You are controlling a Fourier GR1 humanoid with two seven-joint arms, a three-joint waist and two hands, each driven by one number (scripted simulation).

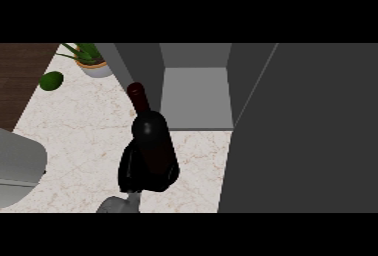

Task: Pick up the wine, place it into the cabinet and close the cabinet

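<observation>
Right hand [130,169]: black fingers curled round the lower body of the wine bottle [152,131], thumb side hidden behind the glass. Grey forearm enters from the lower edge just below it.

Bottle: dark glass, dark red cap at the top of the neck. Tilted, neck pointing up-view and slightly left, towards the cabinet [196,100]. It is in front of the opening and not inside; the cap overlaps the cabinet's left wall in this view. The glass shows one pale highlight. It is too dark to tell whether there is a label or any writing.

Cabinet: open, with pale grey inner walls and shelf. Its door [310,135] is a broad dark grey panel filling the right side.

Counter [74,117]: cream stone with faint brown veining. At the far left corner stands a potted plant [93,63] in a pale pot, with a round green fruit [51,81] near it. Dark wood floor [18,75] lies beyond the counter's left edge. A pale grey rounded shape [18,167] sits at the left edge.
</observation>
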